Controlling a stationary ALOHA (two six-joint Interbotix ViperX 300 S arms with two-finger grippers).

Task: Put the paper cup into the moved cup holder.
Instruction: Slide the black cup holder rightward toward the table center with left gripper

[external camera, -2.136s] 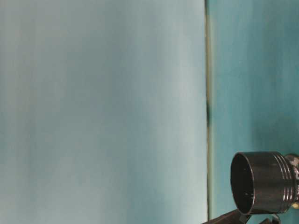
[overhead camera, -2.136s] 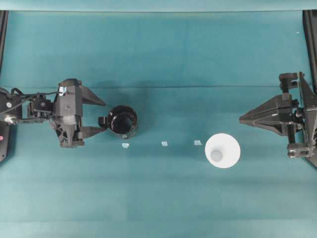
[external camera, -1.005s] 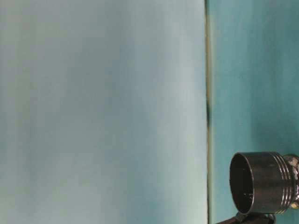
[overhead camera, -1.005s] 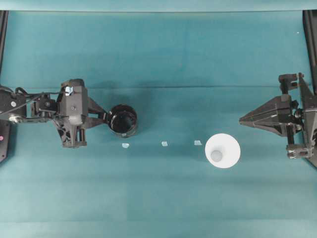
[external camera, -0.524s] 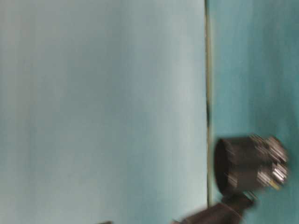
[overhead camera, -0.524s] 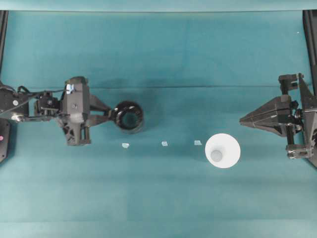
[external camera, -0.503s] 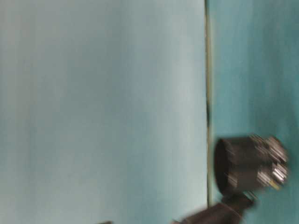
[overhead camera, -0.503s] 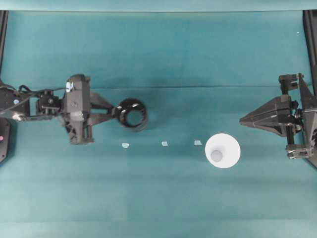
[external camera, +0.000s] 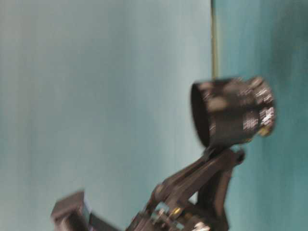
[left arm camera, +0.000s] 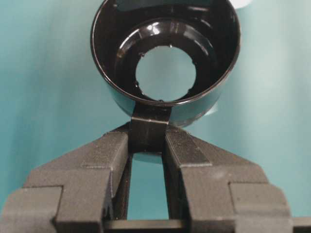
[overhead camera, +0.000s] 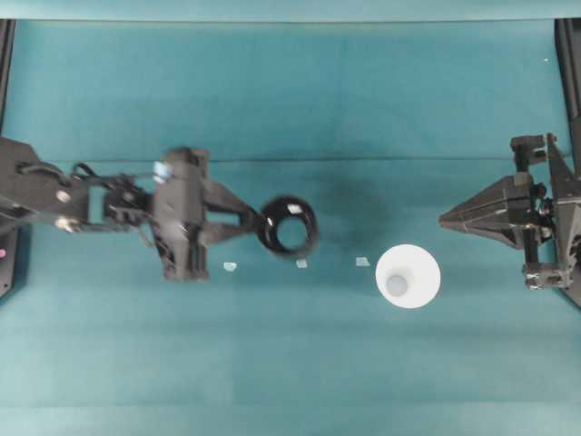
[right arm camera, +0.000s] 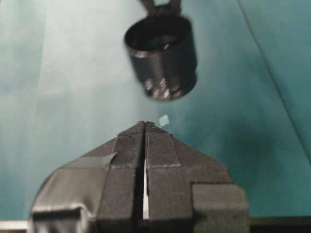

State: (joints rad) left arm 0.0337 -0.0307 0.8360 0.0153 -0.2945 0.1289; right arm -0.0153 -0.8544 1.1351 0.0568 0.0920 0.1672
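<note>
- Left gripper (left arm camera: 148, 138) pinches the cup holder (overhead camera: 289, 225) by its small side tab, fingers (left arm camera: 104, 153) squeezed either side – prob. so the ring's bore stays unblocked for the cup.
- Holder hangs clear of the table (overhead camera: 290, 363); wrist view shows cloth straight through its open bottom.
- Paper cup (overhead camera: 408, 276) sits upright on the table, well apart from holder, untouched.
- Right gripper (right arm camera: 145, 127) pressed together, holding nothing, parked near the cup – likely waiting for holder to be set down.
- 3 tape bits (overhead camera: 300, 263) lie on the table; maybe placement marks.
</note>
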